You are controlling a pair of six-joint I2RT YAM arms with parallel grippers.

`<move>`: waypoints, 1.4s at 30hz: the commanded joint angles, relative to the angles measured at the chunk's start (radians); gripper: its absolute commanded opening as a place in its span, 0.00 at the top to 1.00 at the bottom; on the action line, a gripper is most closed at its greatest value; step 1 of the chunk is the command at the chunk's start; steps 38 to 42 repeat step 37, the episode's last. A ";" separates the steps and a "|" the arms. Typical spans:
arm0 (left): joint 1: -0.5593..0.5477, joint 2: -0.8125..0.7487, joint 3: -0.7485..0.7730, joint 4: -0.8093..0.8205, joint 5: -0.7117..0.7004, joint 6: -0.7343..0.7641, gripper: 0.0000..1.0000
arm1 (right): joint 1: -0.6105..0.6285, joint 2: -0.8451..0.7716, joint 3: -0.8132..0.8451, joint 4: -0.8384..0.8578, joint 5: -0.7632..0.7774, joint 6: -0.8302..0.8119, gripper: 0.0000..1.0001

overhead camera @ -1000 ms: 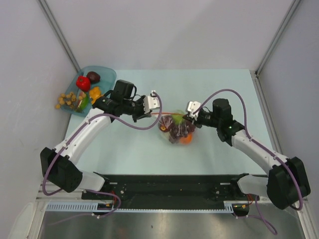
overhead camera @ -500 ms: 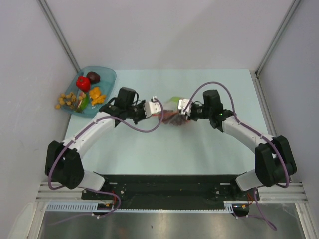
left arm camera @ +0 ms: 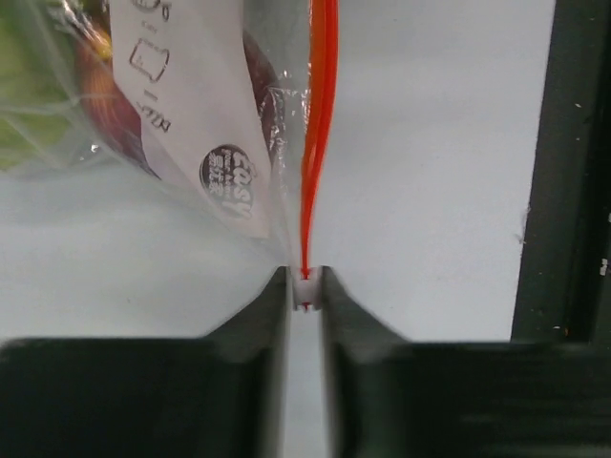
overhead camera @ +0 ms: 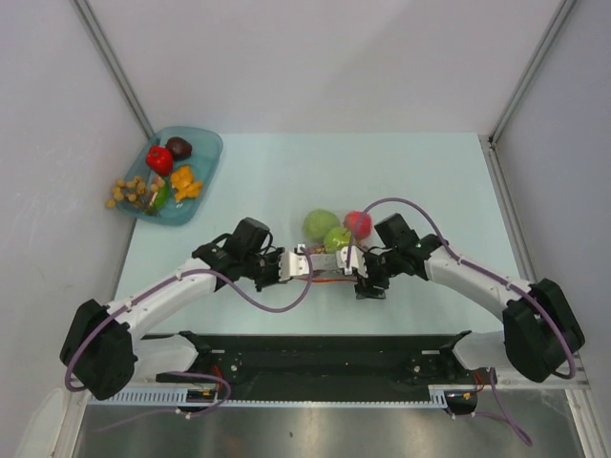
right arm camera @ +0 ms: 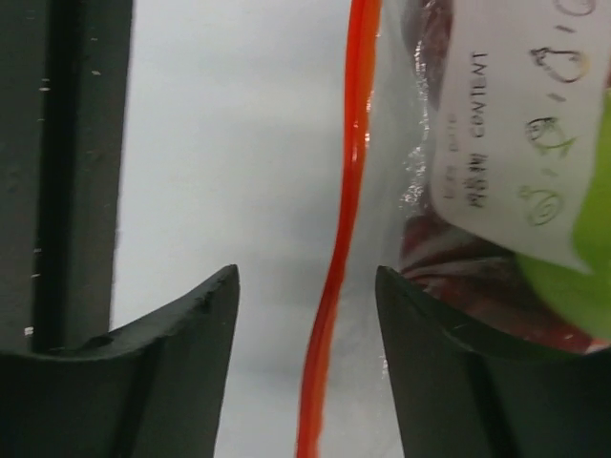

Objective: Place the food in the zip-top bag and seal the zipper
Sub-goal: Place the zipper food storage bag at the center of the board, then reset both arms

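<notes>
Near the front edge of the bench (overhead camera: pixel 286 172), between the two arms: a clear plastic bag (overhead camera: pixel 329 256), lying low, white label (left arm camera: pixel 191 95) facing up. Inside it, toward the far side, two green apples (overhead camera: pixel 321 224) and a red apple (overhead camera: pixel 358 223), bunched together and touching. Along the bag's near edge, the red-orange zipper (overhead camera: pixel 329 278), drawn in a nearly straight line from one arm to the other.

At the zipper's left end, the left fingers (left arm camera: pixel 305 286): pressed together, pinching the very tip of the strip, with a small white bit caught between them. In the left wrist view, runs straight away from the tips, with the label and reddish and green fruit behind the plastic on its left. Whether sealed along its whole length, cannot tell.

At the other end, the right fingers (right arm camera: pixel 305 277): spread apart, straddling the strip without visibly touching it. Passes roughly midway through the gap, slightly bowed. To its right, behind the plastic, the label, something dark red, and a green apple at the frame's edge.

In the far left corner of the bench: a shallow teal tray (overhead camera: pixel 205 143) holding a red piece (overhead camera: pixel 159 159), a dark brown one (overhead camera: pixel 179 147), orange bits (overhead camera: pixel 184 181) and a cluster of small yellow beads (overhead camera: pixel 126 191) spilling over its left rim. Along the near edge, a black rail (overhead camera: pixel 325 353).
</notes>
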 commanded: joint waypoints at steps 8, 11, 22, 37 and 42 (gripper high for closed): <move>-0.022 -0.181 0.105 -0.104 0.023 -0.233 0.00 | -0.080 -0.360 -0.022 -0.063 0.022 0.227 0.09; 0.004 -0.191 0.205 -0.112 0.013 -0.335 0.00 | -0.127 -0.441 0.001 -0.019 0.044 0.340 0.04; 0.426 0.185 0.794 -0.187 0.192 -0.765 0.00 | -0.541 -0.252 0.273 0.239 0.015 0.761 0.00; 0.670 0.359 0.828 -0.226 -0.012 -0.796 0.00 | -0.824 -0.018 0.369 0.201 0.015 0.970 0.00; 0.670 0.359 0.828 -0.226 -0.012 -0.796 0.00 | -0.824 -0.018 0.369 0.201 0.015 0.970 0.00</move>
